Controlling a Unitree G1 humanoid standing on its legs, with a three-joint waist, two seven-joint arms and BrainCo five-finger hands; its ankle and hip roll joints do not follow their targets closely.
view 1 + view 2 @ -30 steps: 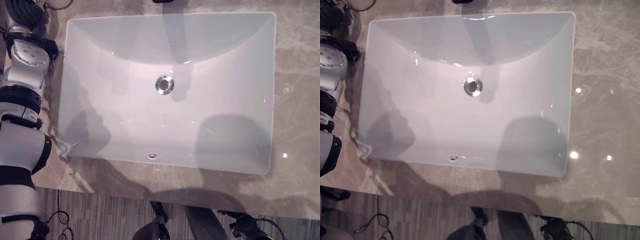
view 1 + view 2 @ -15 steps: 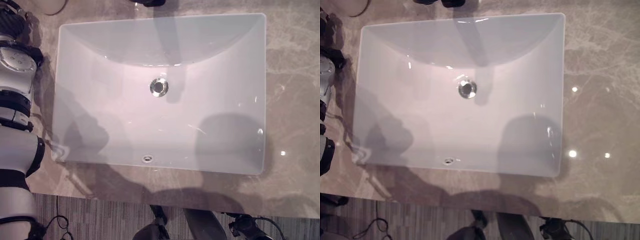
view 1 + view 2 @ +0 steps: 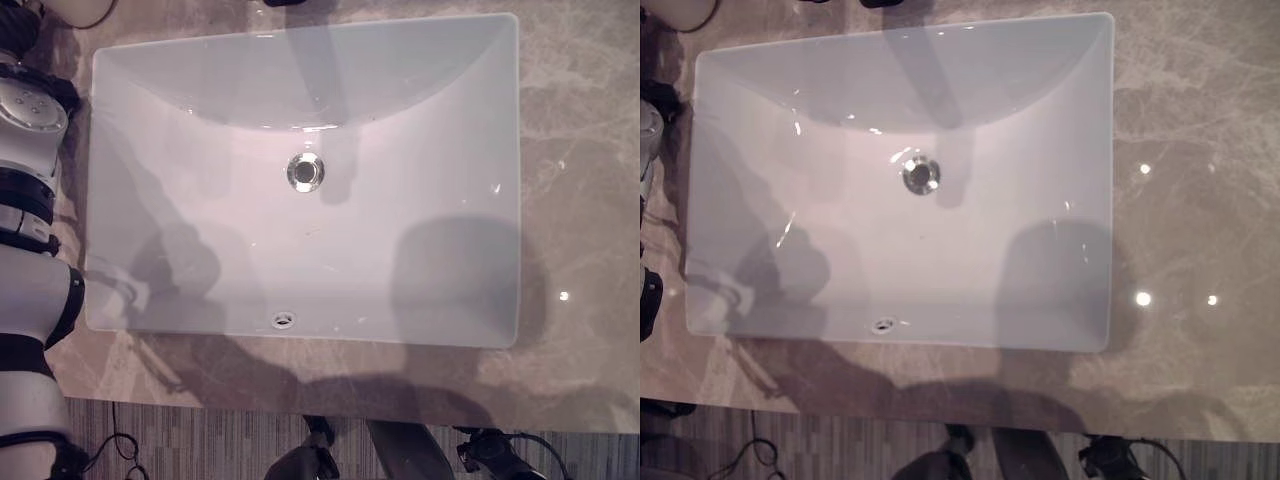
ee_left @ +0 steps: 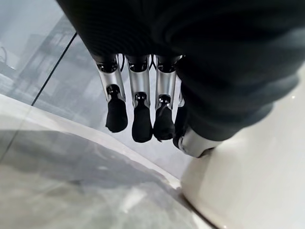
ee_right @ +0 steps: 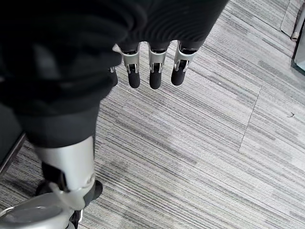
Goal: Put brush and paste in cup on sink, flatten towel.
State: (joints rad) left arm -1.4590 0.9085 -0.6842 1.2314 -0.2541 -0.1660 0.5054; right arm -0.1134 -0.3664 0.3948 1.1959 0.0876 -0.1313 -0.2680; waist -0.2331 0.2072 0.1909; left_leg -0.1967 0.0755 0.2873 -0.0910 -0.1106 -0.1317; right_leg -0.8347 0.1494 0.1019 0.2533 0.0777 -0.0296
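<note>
Your right hand (image 5: 152, 67) hangs over striped grey floor (image 5: 200, 143), below the near edge of the sink (image 3: 300, 335), fingers relaxed, holding nothing. Beyond that edge, the white basin and its drain (image 3: 305, 171). Your left hand (image 4: 138, 109), fingers closed, sits beside a cream cup (image 4: 257, 181) past the sink's far left corner.

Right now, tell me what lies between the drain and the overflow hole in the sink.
Nothing: bare white basin between the drain and the overflow hole, seen in the left eye view.
</note>
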